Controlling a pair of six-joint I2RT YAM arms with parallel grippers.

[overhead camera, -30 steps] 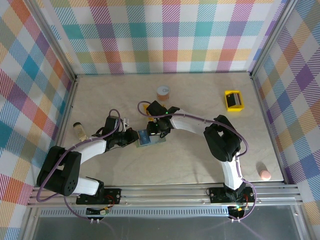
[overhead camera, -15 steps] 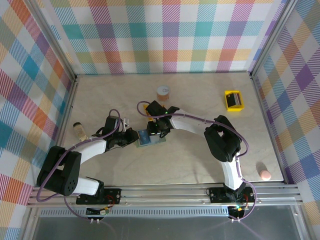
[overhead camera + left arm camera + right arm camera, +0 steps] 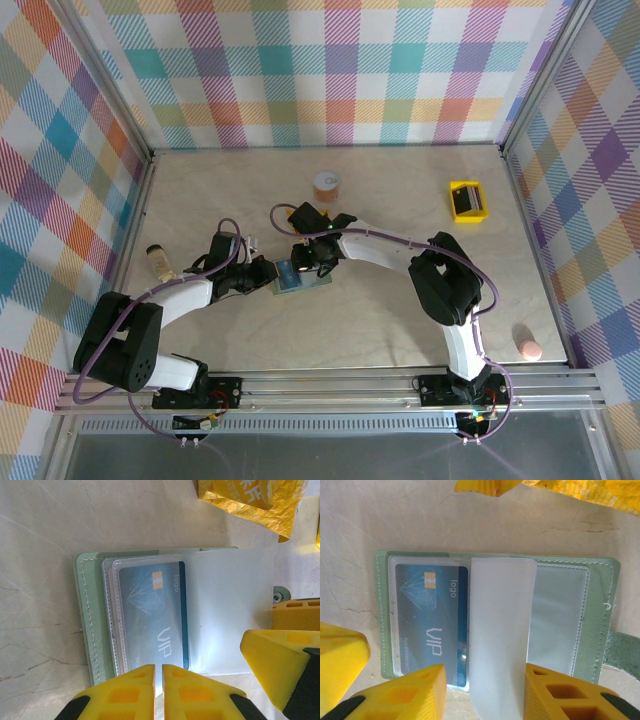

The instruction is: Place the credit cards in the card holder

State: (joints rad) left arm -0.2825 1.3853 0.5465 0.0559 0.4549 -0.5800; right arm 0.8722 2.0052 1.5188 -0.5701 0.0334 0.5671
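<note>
The sage-green card holder (image 3: 300, 281) lies open on the table between both arms. A blue card marked VIP (image 3: 150, 610) sits inside a clear sleeve on its left half (image 3: 427, 625). My left gripper (image 3: 158, 672) is shut, its tips at the near edge of the card holder (image 3: 90, 625). My right gripper (image 3: 485, 680) is open over the card holder (image 3: 600, 620), with a loose translucent sleeve flap (image 3: 502, 630) standing between its fingers. In the top view the left gripper (image 3: 262, 276) and right gripper (image 3: 305, 265) meet at the wallet. Other cards are out of view.
A crinkly orange-yellow snack packet (image 3: 250, 500) lies just beyond the wallet. An orange cup (image 3: 326, 184) stands behind it, a yellow square tray (image 3: 466, 200) at the back right, a small bottle (image 3: 157, 260) at the left, a pink object (image 3: 530, 349) at the near right.
The right gripper has shifted slightly left over the card holder. The left arm and the wallet have not moved.
</note>
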